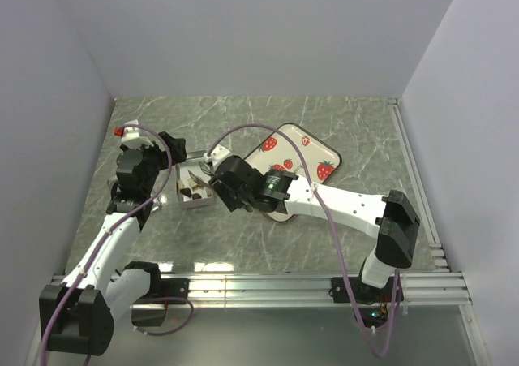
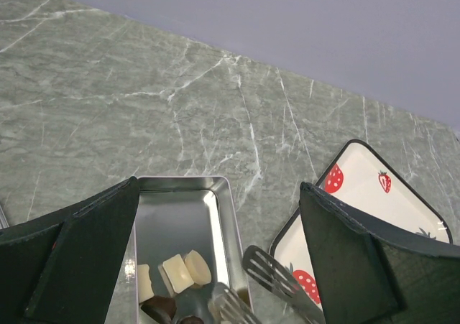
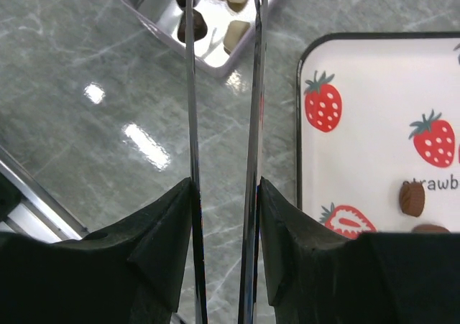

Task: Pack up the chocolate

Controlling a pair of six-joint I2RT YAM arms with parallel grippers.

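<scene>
The right claw (image 3: 225,195) pinches a pair of thin metal tongs (image 3: 253,108), its two black fingers (image 3: 162,259) pressed against the outside of the blades. The blades run up, narrowly apart, over a small silver tin (image 3: 159,35) on the grey-green marbled desk (image 3: 86,159). Their tips are cut off by the top edge. In the tin lie dark brown chocolate (image 3: 194,26) and cream pieces (image 3: 236,35). Near the tin, on the right, sits a white strawberry-printed tray (image 3: 359,159) with a black rim. It holds two brown pieces (image 3: 412,198), the lower one partly hidden behind the claw.
</scene>
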